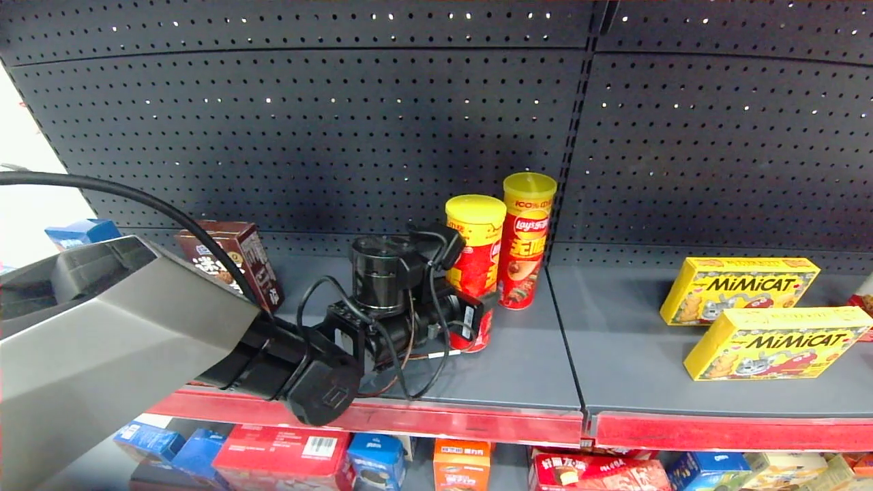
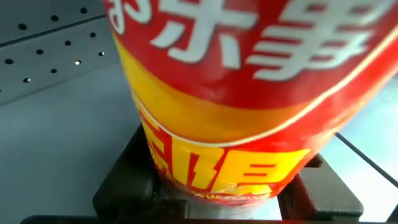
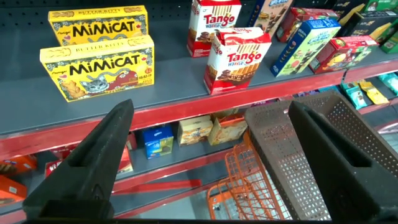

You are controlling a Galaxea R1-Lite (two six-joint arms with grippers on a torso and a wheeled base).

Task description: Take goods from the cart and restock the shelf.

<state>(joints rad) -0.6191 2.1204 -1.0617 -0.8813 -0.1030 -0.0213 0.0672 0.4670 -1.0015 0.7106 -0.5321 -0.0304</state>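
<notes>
Your left gripper (image 1: 467,320) was on the upper shelf board (image 1: 532,354), set around the lower part of the front can (image 1: 481,235), a red tube with a yellow lid. The can stood upright on the board, near its front half and just left of the seam between the two shelf sections. In the left wrist view its red and yellow wall sat between the two dark fingers (image 2: 124,186), one on each side of its base. The pads looked pressed against it, though that close view left the contact lines hard for you to judge. A rear can (image 1: 528,239) of the same kind stood upright just behind and to the right of the front one, close to the pegboard back (image 1: 341,136).

To the left of the arm, a brown box (image 1: 235,262) stood upright toward the back of the board. On the section to the right, two yellow boxes (image 1: 740,290) stood on their long edges, one in front of the other.

Your right gripper (image 3: 211,168) hung low and away from the shelf with its fingers spread wide and nothing between them. Beneath it you could see the orange wire cart (image 3: 239,180). Beyond it, the shelf carried the yellow boxes, and two waffle boxes (image 3: 236,59) stood upright beside them.
</notes>
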